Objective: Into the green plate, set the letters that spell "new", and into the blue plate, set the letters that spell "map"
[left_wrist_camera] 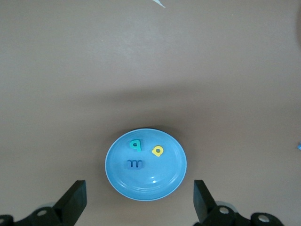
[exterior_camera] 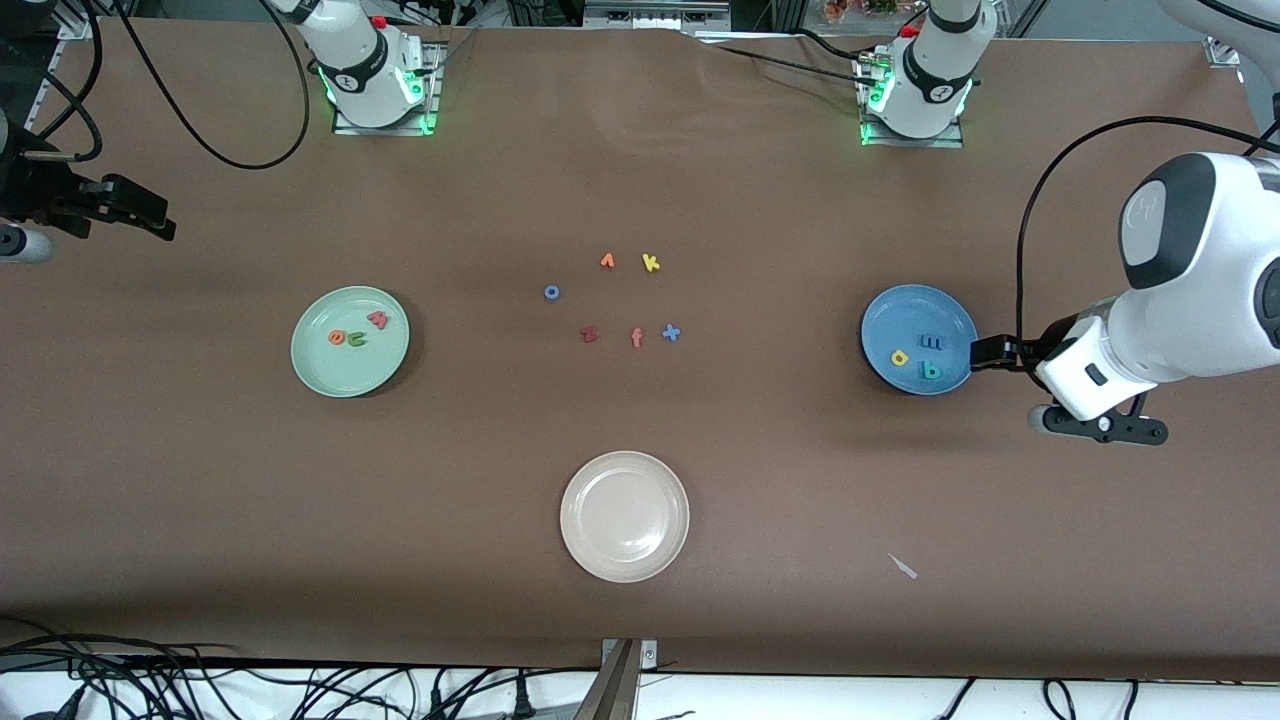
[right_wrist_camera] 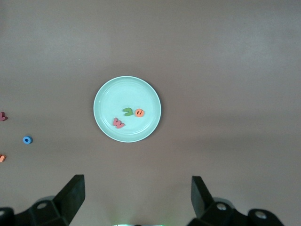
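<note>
The green plate (exterior_camera: 322,368) (right_wrist_camera: 109,96) holds the orange "e" (exterior_camera: 337,338) (right_wrist_camera: 139,113), olive "n" (exterior_camera: 357,340) (right_wrist_camera: 127,112) and pink "w" (exterior_camera: 378,320) (right_wrist_camera: 118,123). In the blue plate (exterior_camera: 890,315) (left_wrist_camera: 164,181) lie the light-blue "m" (exterior_camera: 931,341) (left_wrist_camera: 135,164), yellow "a" (exterior_camera: 899,358) (left_wrist_camera: 157,150) and teal "p" (exterior_camera: 931,372) (left_wrist_camera: 135,145). My left gripper (exterior_camera: 992,352) (left_wrist_camera: 138,200) hangs open and empty, high over the blue plate's rim at the left arm's end. My right gripper (exterior_camera: 140,212) (right_wrist_camera: 136,197) is open and empty, high over the table's right-arm end.
Loose letters lie mid-table: an orange one (exterior_camera: 607,262), yellow "k" (exterior_camera: 651,263), blue ring (exterior_camera: 551,292) (right_wrist_camera: 27,140), dark red "z" (exterior_camera: 589,335), orange "f" (exterior_camera: 637,338), blue "x" (exterior_camera: 671,333). A cream plate (exterior_camera: 624,516) sits nearer the camera. A white scrap (exterior_camera: 903,566) lies beside it.
</note>
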